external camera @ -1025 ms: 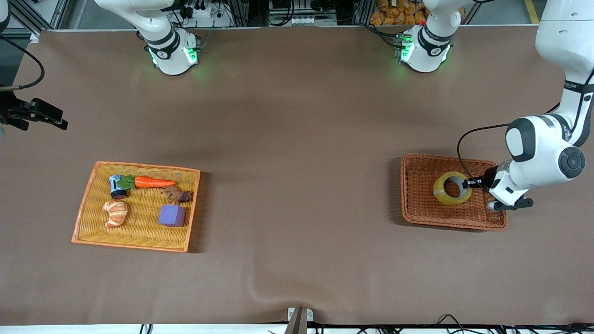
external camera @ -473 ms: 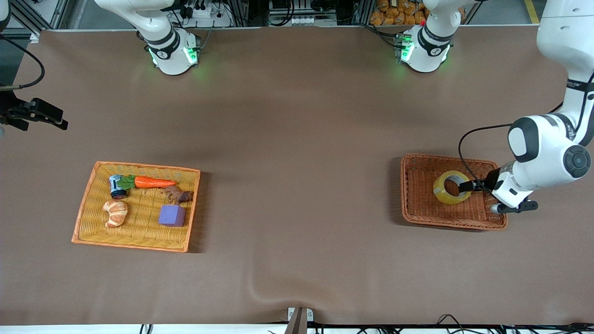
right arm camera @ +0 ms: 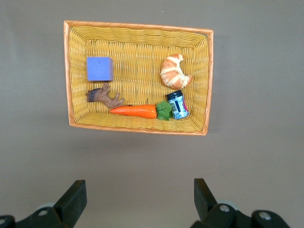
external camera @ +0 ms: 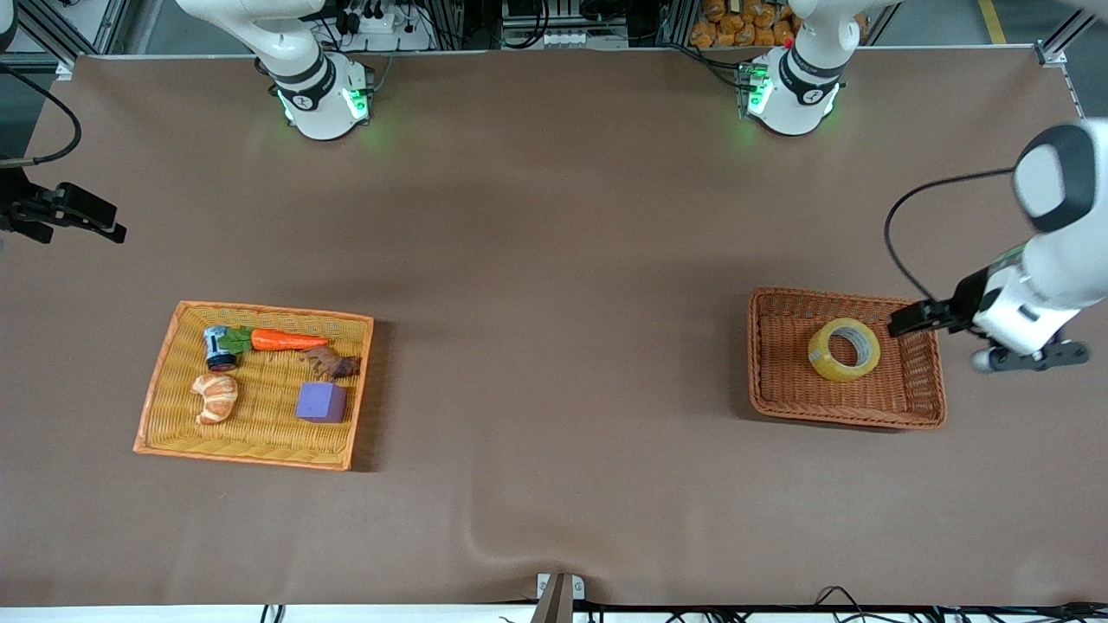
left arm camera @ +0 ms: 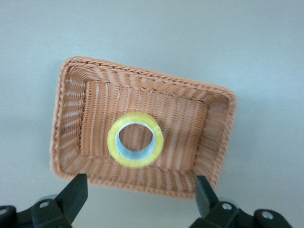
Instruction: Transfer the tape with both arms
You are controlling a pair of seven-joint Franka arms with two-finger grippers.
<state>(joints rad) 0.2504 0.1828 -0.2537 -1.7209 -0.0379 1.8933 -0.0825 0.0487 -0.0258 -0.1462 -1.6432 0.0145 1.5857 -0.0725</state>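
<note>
The tape, a yellowish ring with a wide hole, lies flat in the brown wicker basket at the left arm's end of the table. In the left wrist view the tape sits in the middle of that basket. My left gripper is open and empty, up in the air over the basket's rim on the side toward the left arm's end; its fingers stand wide apart. My right gripper is open and empty, and waits high at the right arm's end; its fingertips show over bare table.
A yellow wicker tray at the right arm's end holds a purple cube, a croissant, a carrot, a small can and a brown figure. The tray also shows in the right wrist view.
My left gripper has come away from the tape's rim, risen and moved toward the left arm's end. The tape stays in the brown basket. The right arm has not moved.
</note>
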